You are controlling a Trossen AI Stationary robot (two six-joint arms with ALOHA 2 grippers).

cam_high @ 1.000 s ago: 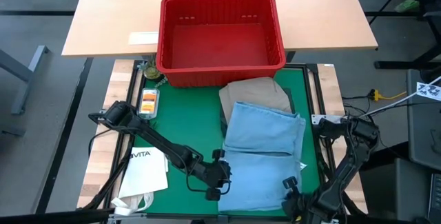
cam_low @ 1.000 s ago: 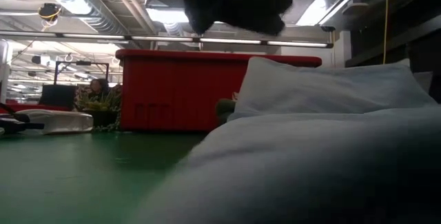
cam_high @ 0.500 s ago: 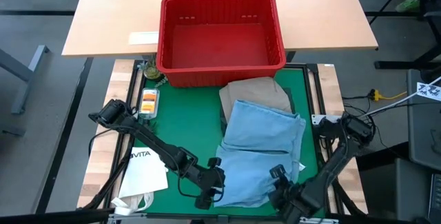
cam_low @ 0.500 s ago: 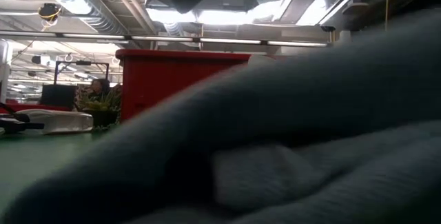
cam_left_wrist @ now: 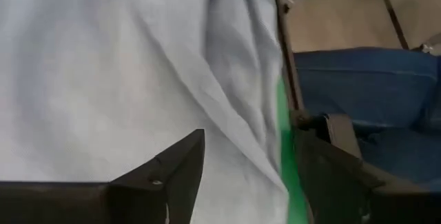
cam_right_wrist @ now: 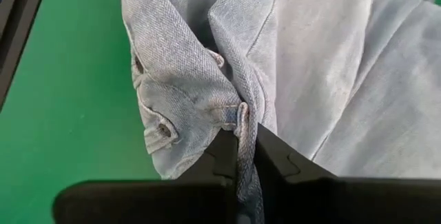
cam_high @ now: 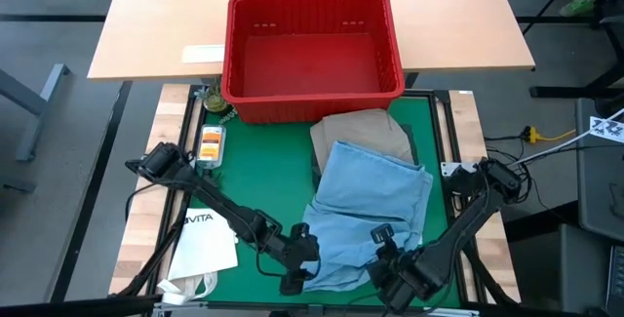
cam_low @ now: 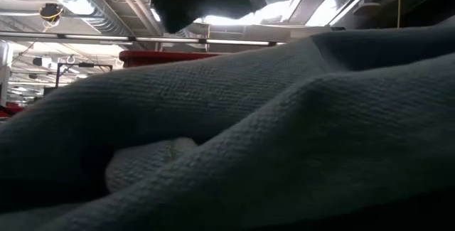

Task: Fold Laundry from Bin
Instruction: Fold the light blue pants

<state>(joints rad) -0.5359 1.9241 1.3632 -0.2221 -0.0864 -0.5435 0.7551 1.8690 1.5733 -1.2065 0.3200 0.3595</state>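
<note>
both arms are stretched low over the green mat (cam_high: 258, 176). the right gripper (cam_right_wrist: 247, 156) is pinched on the jeans (cam_high: 375, 200) waistband; the left gripper (cam_left_wrist: 248, 165) is spread wide above them, holding nothing.

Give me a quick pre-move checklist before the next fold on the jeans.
1. Right gripper shut on the jeans: ok, a belt loop is pinched between its fingers.
2. Left gripper free of cloth: ok, its fingers are apart with nothing between them, over the jeans' near left edge.
3. Jeans lying flat: not ok, the near end is bunched and lifted.
4. Bin emptied: ok, only its red floor shows.
5. Khaki garment out of the way: not ok, the jeans overlap its near edge.
6. Mat free to the left of the jeans: not ok, a white bag and a small packet lie there.
</note>
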